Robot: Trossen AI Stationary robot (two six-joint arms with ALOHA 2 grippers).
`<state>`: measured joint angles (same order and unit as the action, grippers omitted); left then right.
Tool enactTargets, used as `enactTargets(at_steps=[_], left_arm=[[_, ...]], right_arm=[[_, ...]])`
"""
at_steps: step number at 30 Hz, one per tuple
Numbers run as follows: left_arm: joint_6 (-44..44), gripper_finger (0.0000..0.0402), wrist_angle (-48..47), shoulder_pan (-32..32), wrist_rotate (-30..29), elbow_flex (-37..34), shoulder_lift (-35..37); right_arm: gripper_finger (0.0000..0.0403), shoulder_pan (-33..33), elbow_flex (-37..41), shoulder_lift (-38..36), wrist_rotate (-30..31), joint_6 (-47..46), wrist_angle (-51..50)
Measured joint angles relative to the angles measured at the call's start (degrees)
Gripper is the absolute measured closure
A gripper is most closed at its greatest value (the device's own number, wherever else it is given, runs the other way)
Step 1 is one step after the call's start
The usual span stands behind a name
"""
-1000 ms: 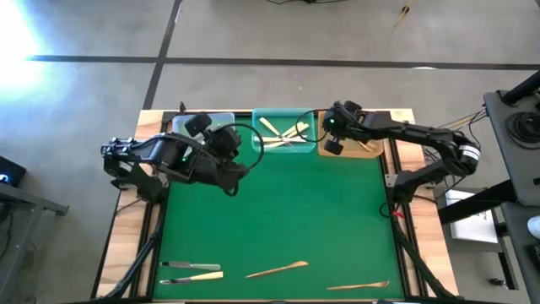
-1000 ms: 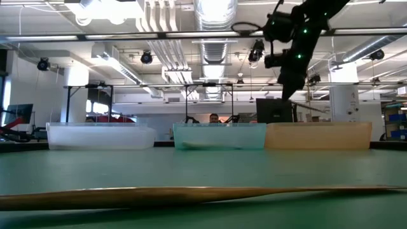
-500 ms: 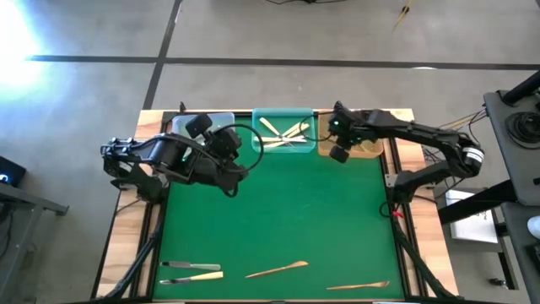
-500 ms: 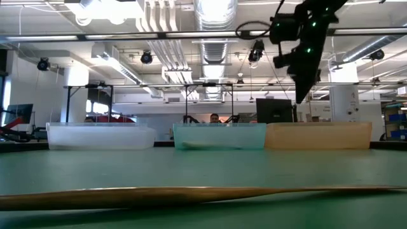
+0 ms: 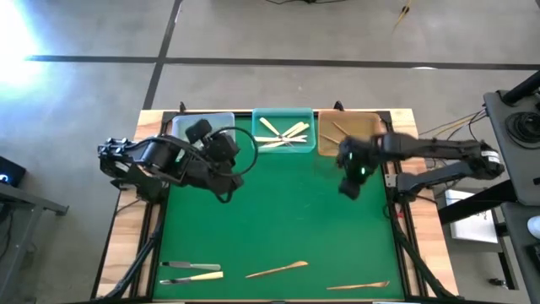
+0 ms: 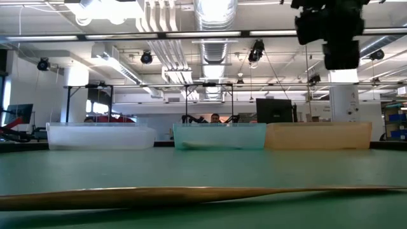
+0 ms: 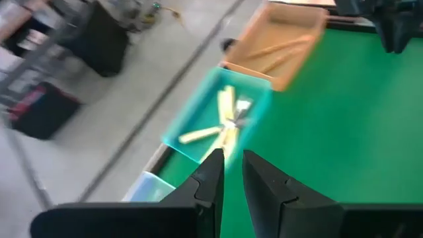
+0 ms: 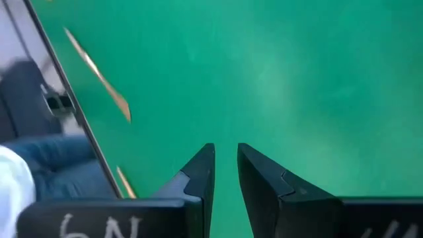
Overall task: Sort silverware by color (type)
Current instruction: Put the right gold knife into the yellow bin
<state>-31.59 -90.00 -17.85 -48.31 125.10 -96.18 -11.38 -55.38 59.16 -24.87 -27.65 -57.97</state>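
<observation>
Hovering right pincer [image 5: 351, 187] | slightly parted, empty | silverware [image 5: 277, 270] well apart at mat's near edge

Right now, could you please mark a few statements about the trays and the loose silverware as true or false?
1. The teal tray holds cream-yellow utensils. True.
2. The right pincer holds a wooden utensil. False: nothing is between its fingers.
3. Four utensils lie along the mat's near edge, among them a tan spoon. True.
4. The left pincer hovers over the tan tray. False: it hangs above the green mat in front of the clear tray.
</observation>
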Motion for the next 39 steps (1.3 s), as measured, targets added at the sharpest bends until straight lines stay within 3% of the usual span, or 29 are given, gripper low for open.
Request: enactTargets(at_steps=[3, 9, 18, 28, 39], left_arm=[[-1.5, 0.0363, 0.0, -1.9, 2.8, 0.0, -0.1], [-5.2, 0.0363, 1.1, -8.0, 2.8, 0.0, -0.3], [-10.0, 0.0363, 4.9, -16.6, 2.4, 0.0, -1.6], [-12.3, 0.0363, 8.6, -21.7, 2.4, 0.0, -4.3], [-14.0, 0.0363, 9.0, -23.0, 2.4, 0.0, -5.0]], right_arm=[[0.0344, 10.1, 1.9, 0.7, 2.7, -7.8, 0.5], [0.0344, 30.5, 3.4, 5.7, 6.9, -22.4, 4.4], [0.0344, 48.6, 3.4, 14.7, 7.0, -37.4, 19.1], [0.0344, 56.0, 3.4, 24.4, 6.9, -40.3, 35.6], [0.0344, 56.9, -3.1, 34.7, 6.9, -17.3, 41.3]])
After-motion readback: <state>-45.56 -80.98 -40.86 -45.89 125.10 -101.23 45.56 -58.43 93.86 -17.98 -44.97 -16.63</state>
